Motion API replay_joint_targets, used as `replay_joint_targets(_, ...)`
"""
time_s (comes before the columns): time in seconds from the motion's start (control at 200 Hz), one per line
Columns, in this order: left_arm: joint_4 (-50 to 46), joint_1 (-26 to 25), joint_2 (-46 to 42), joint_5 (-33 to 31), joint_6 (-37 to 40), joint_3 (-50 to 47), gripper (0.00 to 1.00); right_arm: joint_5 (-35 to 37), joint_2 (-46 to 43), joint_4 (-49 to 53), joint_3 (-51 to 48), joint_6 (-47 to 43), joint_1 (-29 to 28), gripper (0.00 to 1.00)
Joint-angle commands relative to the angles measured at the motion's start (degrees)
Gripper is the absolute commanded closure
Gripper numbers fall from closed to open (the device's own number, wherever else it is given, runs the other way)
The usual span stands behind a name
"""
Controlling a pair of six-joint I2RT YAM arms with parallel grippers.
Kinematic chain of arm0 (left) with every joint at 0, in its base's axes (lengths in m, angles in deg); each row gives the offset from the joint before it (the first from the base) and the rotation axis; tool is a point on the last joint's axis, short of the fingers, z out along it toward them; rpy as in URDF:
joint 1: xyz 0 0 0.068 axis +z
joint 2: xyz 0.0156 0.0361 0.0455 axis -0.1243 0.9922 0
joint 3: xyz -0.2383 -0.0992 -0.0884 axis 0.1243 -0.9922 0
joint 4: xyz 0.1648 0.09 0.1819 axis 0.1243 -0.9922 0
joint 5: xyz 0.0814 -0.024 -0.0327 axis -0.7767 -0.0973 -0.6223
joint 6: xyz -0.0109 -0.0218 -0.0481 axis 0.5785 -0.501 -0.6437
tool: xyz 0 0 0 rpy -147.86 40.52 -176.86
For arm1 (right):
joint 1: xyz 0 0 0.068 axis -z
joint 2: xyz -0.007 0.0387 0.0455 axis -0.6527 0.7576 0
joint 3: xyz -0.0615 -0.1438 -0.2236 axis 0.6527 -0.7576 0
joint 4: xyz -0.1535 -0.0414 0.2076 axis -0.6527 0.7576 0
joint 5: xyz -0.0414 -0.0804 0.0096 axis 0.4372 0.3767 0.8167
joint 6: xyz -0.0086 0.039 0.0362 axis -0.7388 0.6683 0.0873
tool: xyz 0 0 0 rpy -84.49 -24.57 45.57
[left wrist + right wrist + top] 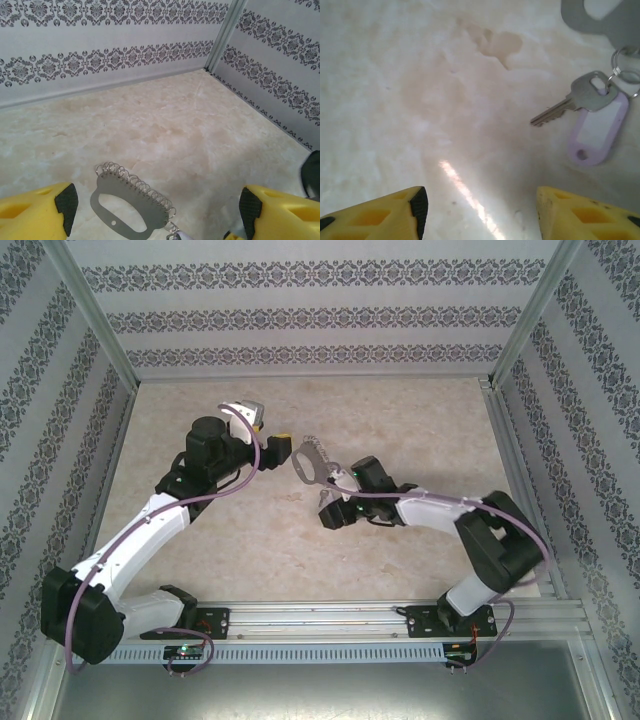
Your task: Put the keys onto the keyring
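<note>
Silver key (572, 101), lilac tag (596, 131) | upper right of right-wrist frame, on worktop (420, 75), blade pointing lower left, linked to keyring (610, 22) | right gripper (481, 200) released, empty, nearer | left gripper (158, 206) released, farther from keyring

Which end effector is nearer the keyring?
Right. The left end effector sits farther from the keyring, open; the right end effector sits closer, keyring ahead-right.

Bright diffuse light; soft blur; faint glare streak.
</note>
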Motion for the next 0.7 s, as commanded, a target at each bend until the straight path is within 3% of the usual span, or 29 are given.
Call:
replay_joint_targets(0.0,0.17,0.66,0.79,1.06,-1.43,1.59,0.15,-2.90,-5.50,-0.98,-3.04,2.73,2.85,0.38)
replay_joint_targets(0.075,0.67,0.68,0.74,1.24,-2.10,0.99,0.11,-3.30,-9.60,-2.09,-5.06,4.85,5.36,0.34)
replay_joint_targets(0.125,0.84,0.66,0.48,0.76,-2.38,0.62,0.00,-2.41,-12.42,-1.11,-5.41,5.27,6.77,0.31)
replay_joint_targets(0.205,1.72,0.68,-0.48,-0.60,-2.72,-0.49,0.00,0.17,-16.81,0.58,-5.75,5.83,8.45,0.24)
replay_joint_targets(0.255,2.75,0.67,-1.43,-2.26,-2.81,-1.57,0.00,2.22,-19.45,1.53,-5.85,6.18,9.72,0.17)
replay_joint_targets(0.275,3.16,0.66,-1.85,-3.04,-2.73,-2.07,0.00,3.61,-20.47,1.83,-5.94,6.35,10.26,0.05)
replay_joint_targets(0.29,3.33,0.68,-2.19,-3.64,-2.62,-2.36,0.00,4.70,-21.37,1.99,-6.09,6.58,10.58,0.03)
replay_joint_targets(0.56,4.05,0.68,-6.39,-16.55,2.89,-6.27,0.00,24.37,-32.81,5.52,-6.19,7.83,14.66,0.02)
replay_joint_targets(0.695,5.44,0.68,-6.64,-17.97,5.56,-8.97,0.00,37.42,-34.51,4.09,-7.06,7.55,14.88,0.02)
